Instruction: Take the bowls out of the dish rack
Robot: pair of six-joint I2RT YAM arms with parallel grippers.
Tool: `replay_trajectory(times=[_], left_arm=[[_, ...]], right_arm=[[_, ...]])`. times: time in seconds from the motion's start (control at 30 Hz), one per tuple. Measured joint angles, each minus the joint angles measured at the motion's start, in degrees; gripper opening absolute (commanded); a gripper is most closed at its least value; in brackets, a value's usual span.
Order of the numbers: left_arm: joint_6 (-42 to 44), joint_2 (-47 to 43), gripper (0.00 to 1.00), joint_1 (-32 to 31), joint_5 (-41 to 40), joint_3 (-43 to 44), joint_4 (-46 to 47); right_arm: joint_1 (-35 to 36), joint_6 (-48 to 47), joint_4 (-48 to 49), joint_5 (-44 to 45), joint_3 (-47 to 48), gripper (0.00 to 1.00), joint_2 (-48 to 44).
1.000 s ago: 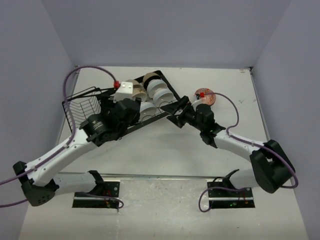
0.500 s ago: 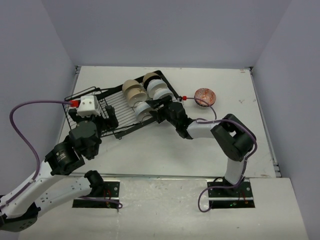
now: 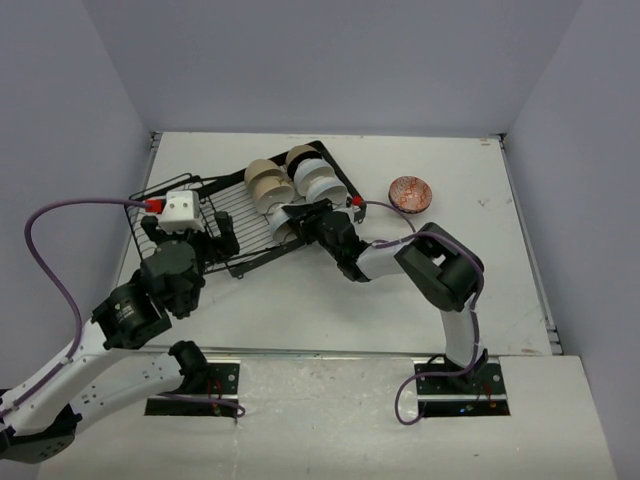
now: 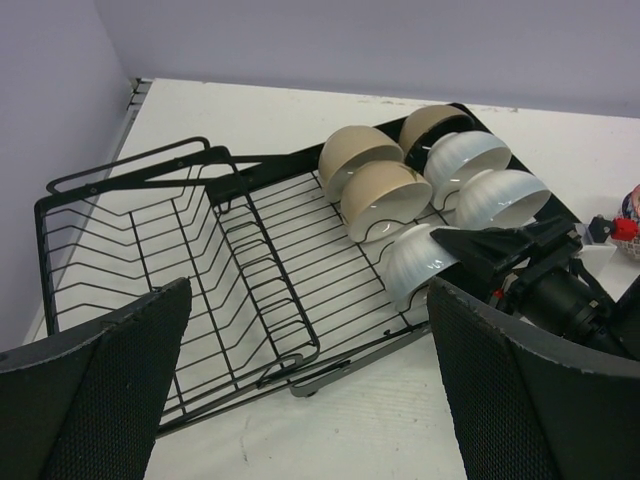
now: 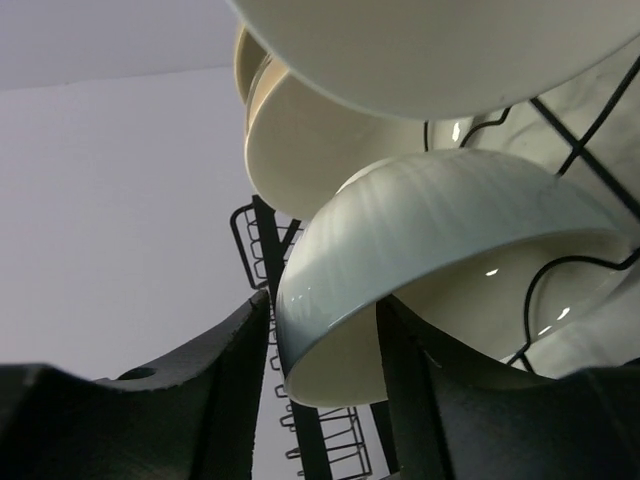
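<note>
The black wire dish rack (image 3: 200,200) lies at the middle left and fills the left wrist view (image 4: 150,260). Three beige bowls (image 4: 385,195) and three white bowls (image 4: 500,195) stand in its slots. My right gripper (image 3: 300,213) is open and straddles the rim of the front white bowl (image 3: 283,220), one finger outside the wall and one inside; in the right wrist view the gripper (image 5: 323,300) shows a thin gap beside that bowl (image 5: 440,215). My left gripper (image 3: 215,245) is wide open and empty (image 4: 308,290), above the rack's near edge. The patterned bowl (image 3: 411,192) sits on the table.
The rack's deeper basket section (image 3: 165,215) is at its left end, under my left wrist. Purple-grey walls close the table on the left, back and right. Bare white table (image 3: 330,300) lies in front of the rack.
My left arm has moved slightly left and up. My right gripper has moved left from near the patterned bowl onto the front white bowl's rim.
</note>
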Motion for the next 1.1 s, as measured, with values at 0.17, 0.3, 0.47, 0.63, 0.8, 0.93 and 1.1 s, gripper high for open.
replay_trajectory(times=[0.17,0.3,0.47,0.63,0.8,0.93,1.1], left_arm=[[0.0,-0.2,1.00,0.0,0.4,0.0,0.0],[0.0,-0.9,1.00,0.0,1.0,0.0,0.0],[0.5,-1.8,1.00,0.0,1.4,-0.6,0.1],[0.8,-1.8,1.00,0.1,1.7,-0.9,0.2],[0.9,-1.8,1.00,0.3,1.7,-0.9,0.2],[0.9,-1.8,1.00,0.3,1.9,-0.9,0.3],[0.9,-1.8,1.00,0.4,1.9,-0.9,0.4]], right_arm=[[2.0,0.9,3.5,2.0,0.2,0.31,1.2],[2.9,2.0,6.9,3.2,0.2,0.20,2.4],[3.0,2.2,8.9,5.2,0.2,0.16,2.9],[2.8,1.2,10.3,6.1,0.2,0.00,3.1],[3.0,-0.7,15.2,6.0,-0.6,0.00,4.5],[3.1,-4.0,20.6,5.4,-1.4,0.00,6.0],[2.9,-8.2,25.3,3.0,-1.3,0.00,7.8]])
